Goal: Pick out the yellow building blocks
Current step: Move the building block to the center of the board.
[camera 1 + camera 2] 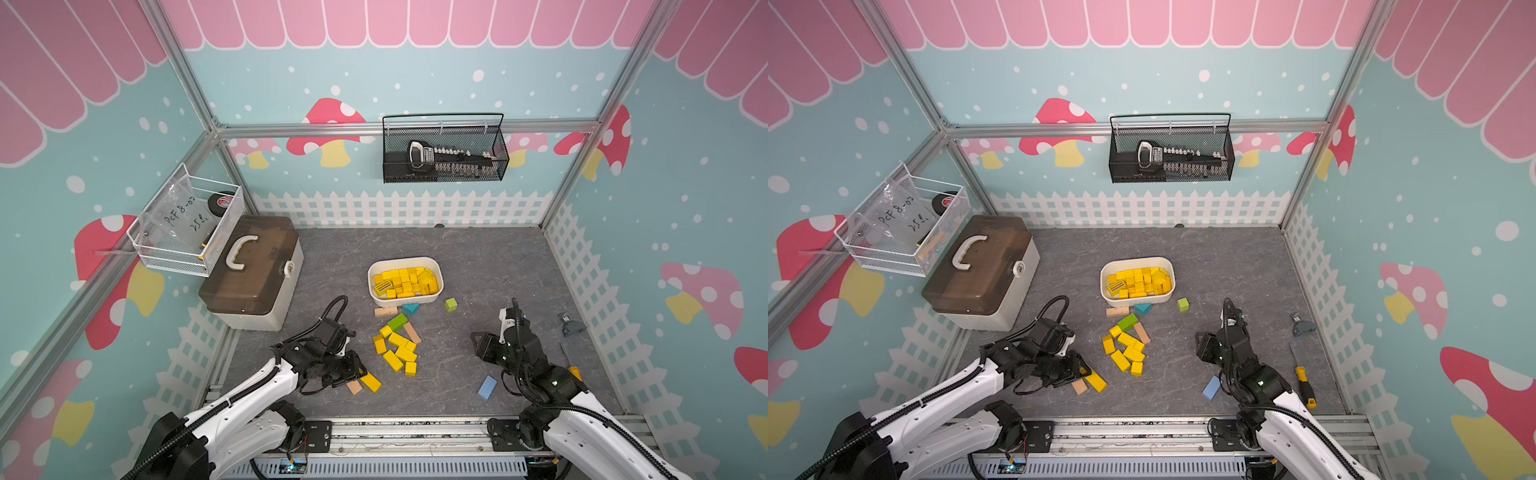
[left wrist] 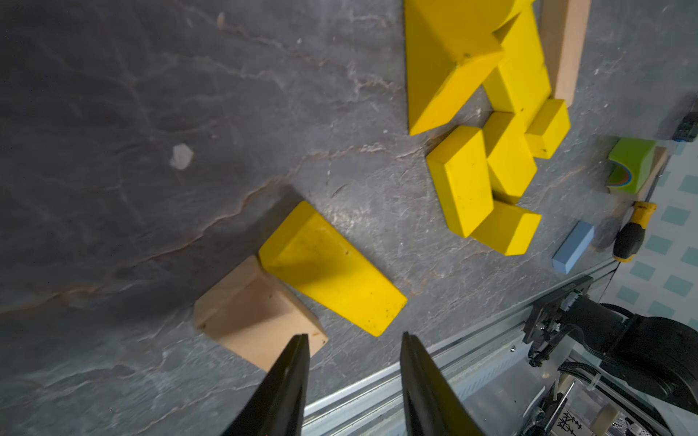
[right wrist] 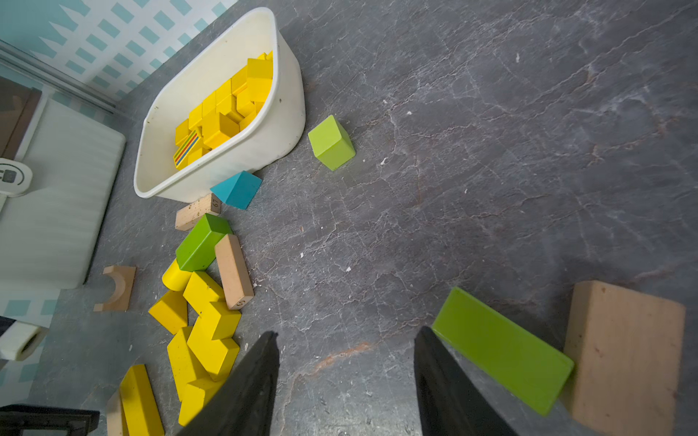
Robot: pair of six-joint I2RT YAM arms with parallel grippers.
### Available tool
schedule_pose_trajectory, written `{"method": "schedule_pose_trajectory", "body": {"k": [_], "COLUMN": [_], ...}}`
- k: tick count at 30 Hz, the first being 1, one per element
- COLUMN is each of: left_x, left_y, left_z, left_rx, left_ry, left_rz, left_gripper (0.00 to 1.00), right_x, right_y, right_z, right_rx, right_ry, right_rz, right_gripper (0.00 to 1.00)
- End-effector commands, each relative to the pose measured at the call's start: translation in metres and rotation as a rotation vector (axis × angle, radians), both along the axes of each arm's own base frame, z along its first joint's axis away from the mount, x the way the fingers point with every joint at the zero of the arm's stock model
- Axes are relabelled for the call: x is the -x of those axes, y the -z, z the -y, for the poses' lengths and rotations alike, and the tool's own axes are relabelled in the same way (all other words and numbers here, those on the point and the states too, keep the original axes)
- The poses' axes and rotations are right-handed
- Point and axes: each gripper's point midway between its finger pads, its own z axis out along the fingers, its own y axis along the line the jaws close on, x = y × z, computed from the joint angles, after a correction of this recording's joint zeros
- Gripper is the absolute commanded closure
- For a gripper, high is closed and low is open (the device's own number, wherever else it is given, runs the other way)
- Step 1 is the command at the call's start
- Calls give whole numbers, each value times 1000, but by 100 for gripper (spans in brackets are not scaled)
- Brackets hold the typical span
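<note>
Jaws of the left gripper (image 2: 354, 335) stand apart with nothing between them, low at the near left of the table (image 1: 478, 270). Just beyond the tips lies one yellow bar (image 2: 332, 268), touching a tan block (image 2: 257, 313). The right gripper (image 3: 347, 331) is also open and empty, over a bare part of the table on the right, with a green slab (image 3: 502, 351) beside one finger. Between the two arms a cluster of yellow blocks (image 1: 397, 351), some seven or eight, lies loose. Farther back, the white tub (image 1: 405, 300) already holds most of the yellow building blocks (image 1: 405, 280). I judge the task mostly done: the bar and the cluster are left to move.
</note>
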Motion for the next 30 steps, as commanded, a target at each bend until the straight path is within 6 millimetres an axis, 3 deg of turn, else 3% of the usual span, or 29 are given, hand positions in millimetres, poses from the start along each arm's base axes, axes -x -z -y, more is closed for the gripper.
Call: {"method": "schedule_pose_trajectory", "body": {"k": [1, 10, 16, 25, 30], "left_x": [2, 14, 16, -5, -36], "left_y": [3, 5, 14, 31, 29], "left_z": [-3, -25, -27, 7, 30], "left_rx": [-2, -103, -127, -41, -19], "left_ry": [-75, -144, -145, -78, -56], "left_rz": [-7, -36, -65, -70, -30], "left_gripper": [56, 52, 51, 57, 61], "right_x": [0, 0, 0, 0, -1], "right_y": [3, 3, 3, 4, 5], "right_z": [2, 2, 2, 1, 1], "right_rx": [-4, -5, -5, 0, 0], "right_ry": [9, 10, 11, 7, 8], "right_rz": [-1, -1, -3, -9, -10], "right_gripper": [42, 42, 42, 42, 42]}}
